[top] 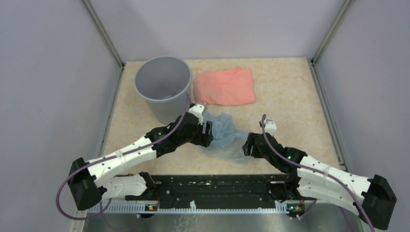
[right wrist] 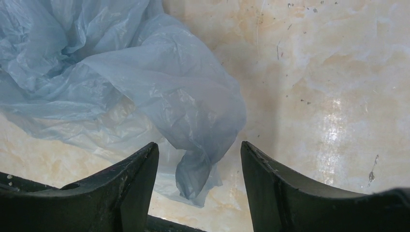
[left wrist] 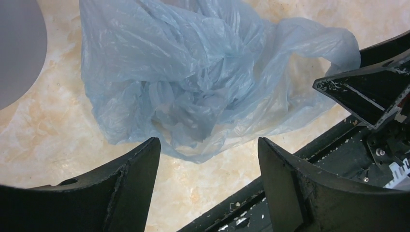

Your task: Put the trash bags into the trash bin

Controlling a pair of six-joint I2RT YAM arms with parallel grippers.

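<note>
The grey trash bin (top: 163, 87) stands upright at the far left of the table (top: 295, 96), with nothing visible in it. Just in front of it, the left gripper (left wrist: 208, 145) has its jaws spread wide and grasps nothing; the crumpled pale-blue trash bag (top: 225, 137) lies just past its fingertips. The bag rests on the table between the two arms, near the bin, with a salmon-pink trash bag behind it. On the right, the right gripper (right wrist: 199, 147) is also released, its jaws straddling a hanging fold of the bag without pinching it. The step in hand looks like the pick-up. Next, the right jaws should probably clench on that fold, then lift the bag leftward over the bin's rim.
</note>
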